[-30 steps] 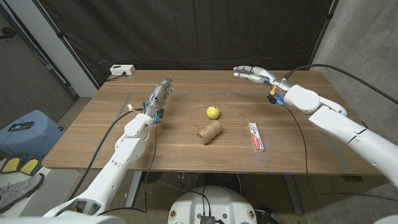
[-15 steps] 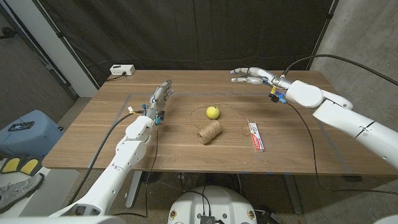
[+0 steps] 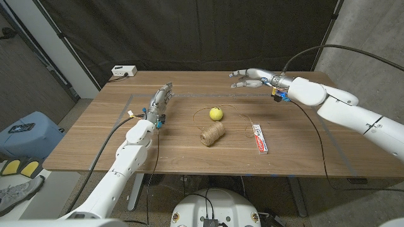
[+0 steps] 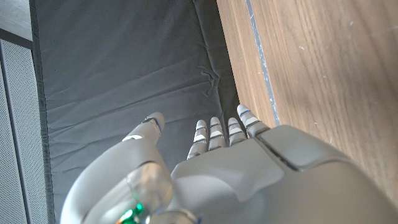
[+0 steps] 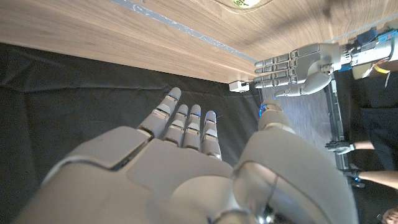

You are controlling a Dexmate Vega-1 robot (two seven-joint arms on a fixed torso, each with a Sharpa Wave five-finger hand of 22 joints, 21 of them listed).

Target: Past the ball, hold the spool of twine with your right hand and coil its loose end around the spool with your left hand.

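The spool of twine (image 3: 213,133) lies mid-table, the ball (image 3: 216,113) just beyond at 12 o'clock; its loose end (image 3: 243,120) is thin and hard to trace. Right hand (image 3: 250,77) hovers at 1 o'clock, fingers apart, empty. Left hand (image 3: 160,99) waits at 10 o'clock, fingers straight, empty.

Ball (image 3: 216,113) behind spool (image 3: 213,133); toothpaste (image 3: 259,138) right.

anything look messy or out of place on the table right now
Only the twine: its loose end has come off the spool and trails in a loop behind the ball toward the toothpaste box. The spool lies on its side. Nothing looks spilled or damaged.
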